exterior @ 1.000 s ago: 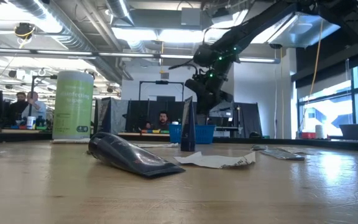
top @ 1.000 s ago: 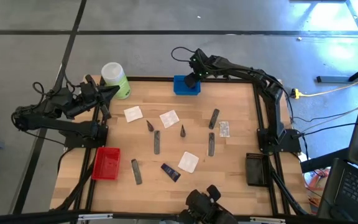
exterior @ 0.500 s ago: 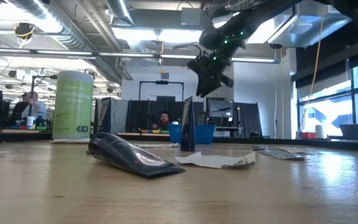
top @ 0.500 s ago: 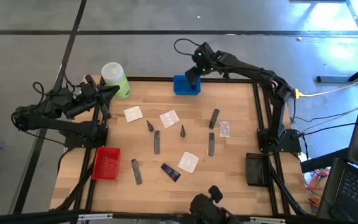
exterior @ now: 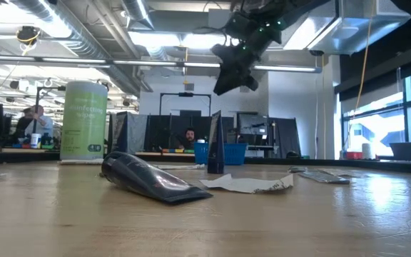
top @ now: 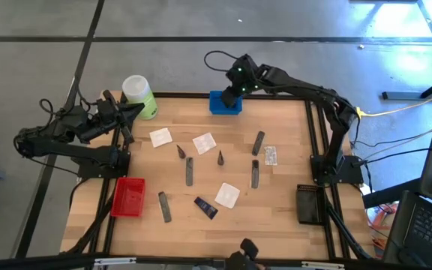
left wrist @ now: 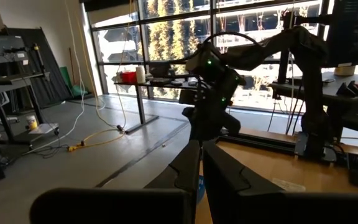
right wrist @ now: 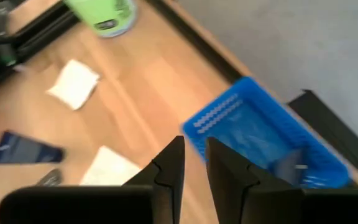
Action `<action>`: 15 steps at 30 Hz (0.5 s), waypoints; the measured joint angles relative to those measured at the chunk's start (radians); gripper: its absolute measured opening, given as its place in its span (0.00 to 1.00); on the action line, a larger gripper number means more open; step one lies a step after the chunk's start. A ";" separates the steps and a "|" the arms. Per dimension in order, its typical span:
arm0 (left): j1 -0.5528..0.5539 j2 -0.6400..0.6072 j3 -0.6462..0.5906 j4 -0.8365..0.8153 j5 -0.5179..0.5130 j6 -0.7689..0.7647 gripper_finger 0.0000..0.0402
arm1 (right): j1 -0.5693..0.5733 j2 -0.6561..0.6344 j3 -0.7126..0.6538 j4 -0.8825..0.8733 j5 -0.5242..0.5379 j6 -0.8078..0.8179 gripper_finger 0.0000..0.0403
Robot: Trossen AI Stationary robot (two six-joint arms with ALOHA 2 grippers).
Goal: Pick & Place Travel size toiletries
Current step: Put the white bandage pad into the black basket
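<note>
Table inventory, high view: 4 slim grey tubes, first (top: 189, 171); 3 flat white sachets, first (top: 160, 137); 2 small dark cones, first (top: 181, 151); 1 dark navy tube (top: 205, 208); 1 clear packet (top: 271, 155). All lie loose around table centre.

Trays: blue tray (top: 225, 103) at 12 o'clock, red tray (top: 128, 196) at 8 o'clock, black tray (top: 308, 203) at 4 o'clock.

1 green bottle (exterior: 83, 120): label text unreadable.

Right gripper (right wrist: 191, 163): above the blue tray, fingers narrowly parted, empty.

Left gripper (left wrist: 199, 163): at 10 o'clock, fingers closed, empty.
</note>
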 joint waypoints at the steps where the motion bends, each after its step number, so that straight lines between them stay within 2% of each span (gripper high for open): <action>1: 0.000 0.000 0.000 0.000 0.000 0.000 0.04 | 0.009 0.000 0.000 0.000 -0.011 0.000 0.16; 9: 0.000 0.000 0.000 0.000 0.000 0.000 0.04 | 0.083 -0.002 0.000 -0.007 -0.075 -0.006 0.12; 15: 0.000 0.000 0.000 0.000 0.000 0.000 0.04 | 0.153 -0.022 0.001 -0.113 -0.076 -0.033 0.09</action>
